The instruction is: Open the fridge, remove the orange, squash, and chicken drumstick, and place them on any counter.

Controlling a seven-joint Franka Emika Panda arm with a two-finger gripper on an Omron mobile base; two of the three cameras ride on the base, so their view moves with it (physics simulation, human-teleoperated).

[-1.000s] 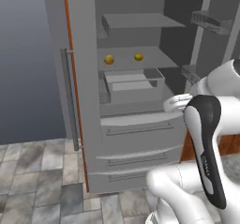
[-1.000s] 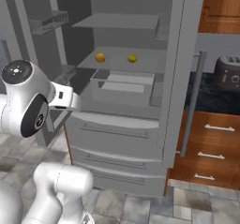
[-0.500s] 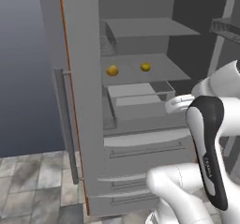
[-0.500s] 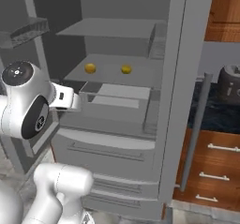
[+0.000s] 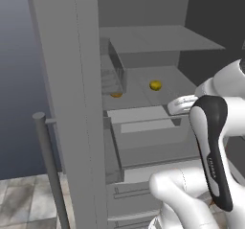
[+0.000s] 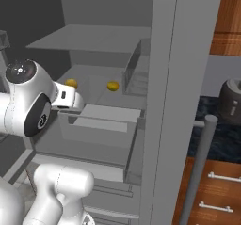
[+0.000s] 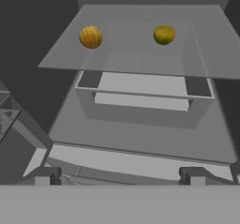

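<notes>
The fridge (image 5: 143, 46) stands open, both doors swung wide. Two small round fruits lie on its middle shelf. The left one is ribbed and orange-yellow, the squash (image 7: 90, 36) (image 5: 116, 95) by its look. To its right lies the smooth yellow orange (image 7: 164, 34) (image 5: 155, 85) (image 6: 112, 86). My gripper (image 7: 119, 178) is open and empty, hanging in front of the shelf and below it, well short of both fruits. The chicken drumstick is out of view. A strip of black counter (image 6: 219, 137) lies right of the fridge.
A pulled-out grey bin (image 7: 140, 101) sits under the shelf, with wide drawers below. The left door (image 5: 72, 108) and its bar handle (image 5: 48, 170) stand close on my left. The right door (image 6: 172, 101) and its handle (image 6: 197, 172) flank my right. A grey appliance (image 6: 231, 101) stands on the counter.
The whole picture has grown and shifted: the base has driven closer to the open fridge. The fruits lie as before and the gripper has stayed open.
</notes>
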